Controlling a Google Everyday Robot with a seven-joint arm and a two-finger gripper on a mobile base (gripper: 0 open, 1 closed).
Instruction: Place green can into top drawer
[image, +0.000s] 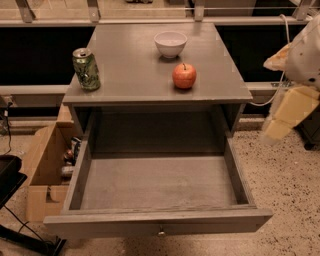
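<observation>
My gripper (287, 112) shows only as a blurred, pale yellow and white shape at the right edge of the frame. It hangs in the air beside the cabinet, higher than its top, and is partly cut off by the border. I cannot tell whether it is open or closed. It holds nothing that I can see and touches nothing.

A black object (10, 175) at the lower left is cut off by the edge, and I cannot name it. The cardboard box (42, 170) on the floor left of the cabinet is half hidden behind the drawer's side; something lies in it, too dim to make out.

The green can (86, 69) stands upright at the front left corner of the grey wooden cabinet top (135, 70), its silver lid showing. A red apple (184, 75) sits right of centre near the front edge. A white bowl (170, 43) stands behind the apple, well apart from the can.

The top drawer (157, 220) is pulled fully out toward the bottom of the frame. Its inside is bare grey wood, and a small metal knob (161, 232) sits in the middle of the front panel.

The floor (290, 190) is pale speckled stone. A metal rail (50, 22) runs across the top of the frame above dark panels, and a thin cable (287, 35) drops down at the upper right.

The can's label is mottled green and white; I cannot read any writing on it.
</observation>
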